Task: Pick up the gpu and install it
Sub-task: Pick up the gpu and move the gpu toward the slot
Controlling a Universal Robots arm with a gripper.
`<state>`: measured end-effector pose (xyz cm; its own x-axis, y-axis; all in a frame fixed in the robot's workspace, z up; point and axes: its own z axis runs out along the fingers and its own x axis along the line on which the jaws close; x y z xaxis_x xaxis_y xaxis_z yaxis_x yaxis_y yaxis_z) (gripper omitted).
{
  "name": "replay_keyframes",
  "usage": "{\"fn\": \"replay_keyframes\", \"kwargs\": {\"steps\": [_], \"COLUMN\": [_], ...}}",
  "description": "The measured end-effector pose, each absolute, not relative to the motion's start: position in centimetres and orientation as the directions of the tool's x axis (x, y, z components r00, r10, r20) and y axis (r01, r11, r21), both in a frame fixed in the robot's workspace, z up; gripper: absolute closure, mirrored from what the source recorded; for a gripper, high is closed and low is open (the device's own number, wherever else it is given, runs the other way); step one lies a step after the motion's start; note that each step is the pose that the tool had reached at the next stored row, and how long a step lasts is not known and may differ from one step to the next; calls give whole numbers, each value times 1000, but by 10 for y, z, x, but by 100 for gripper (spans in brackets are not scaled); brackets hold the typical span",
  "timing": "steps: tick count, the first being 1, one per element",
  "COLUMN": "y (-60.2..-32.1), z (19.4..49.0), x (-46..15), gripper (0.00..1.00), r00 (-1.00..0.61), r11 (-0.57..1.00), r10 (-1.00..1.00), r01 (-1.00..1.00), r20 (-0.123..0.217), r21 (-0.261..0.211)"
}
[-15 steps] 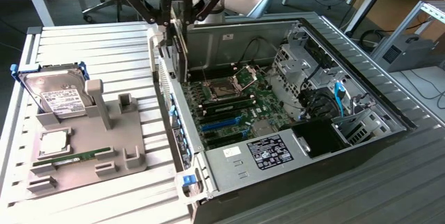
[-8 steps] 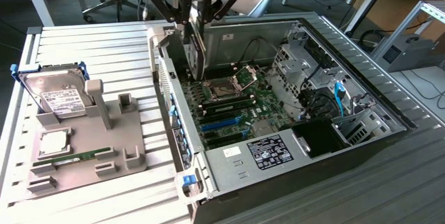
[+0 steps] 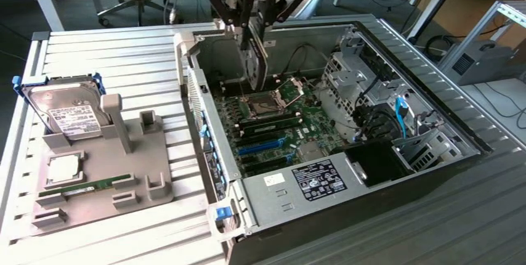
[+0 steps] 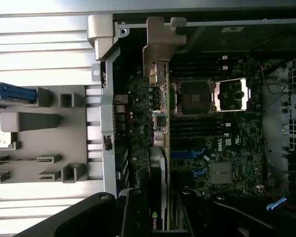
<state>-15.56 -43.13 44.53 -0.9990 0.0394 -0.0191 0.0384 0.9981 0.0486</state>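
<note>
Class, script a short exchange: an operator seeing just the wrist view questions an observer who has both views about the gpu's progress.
Operator: Is the gpu seated yet?
Observer: No. It hangs upright from the gripper, lower edge seemingly above the motherboard.
Operator: What's on the grey holder beside the case?
Observer: A hard drive in a blue frame, leaning at one end.

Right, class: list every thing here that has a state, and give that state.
gripper, shut on the gpu
gpu, held on edge, not yet seated
computer case, side open
CPU socket, cover flipped open
hard drive, propped upright in grey holder
RAM stick, on edge in grey holder
</note>
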Motion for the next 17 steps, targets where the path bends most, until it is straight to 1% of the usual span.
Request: {"fn": "replay_keyframes", "kwargs": {"steps": [17], "y": [-431], "z": [445], "x": [-91], "gripper": [73], "r00": [-999], "r11": [998], "r10": [39], "r01": [38], "r20": [-19], "r21": [49]}}
